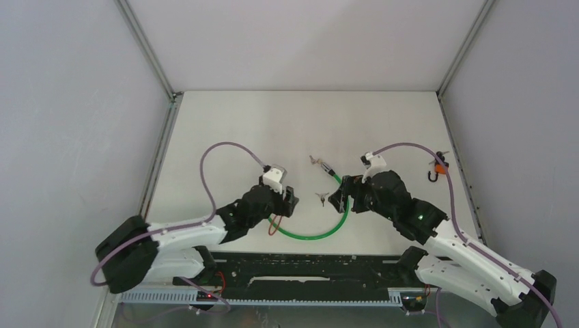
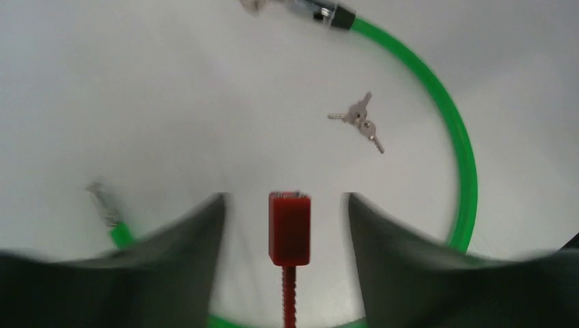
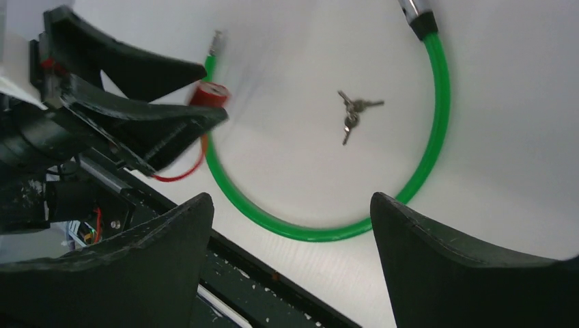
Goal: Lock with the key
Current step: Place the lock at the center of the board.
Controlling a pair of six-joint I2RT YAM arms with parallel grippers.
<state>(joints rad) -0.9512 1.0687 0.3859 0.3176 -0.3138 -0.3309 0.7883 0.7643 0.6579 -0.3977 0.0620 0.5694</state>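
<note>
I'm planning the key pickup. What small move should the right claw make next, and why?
Probably ease the right claw forward and down over the keys, then close on them. Its jaws stand wide open and empty, and the keys lie loose on the table just ahead of it, inside the loop of the green cable.

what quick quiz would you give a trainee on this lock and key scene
1. True or false: the right gripper holds the keys.
2. What sits between the fingers of the left gripper? A) red block B) keys C) nothing
3. Fill in: the keys lie inside the curve of the ___ cable.
Key: 1 false, its jaws are open and empty; 2 A; 3 green.
</note>
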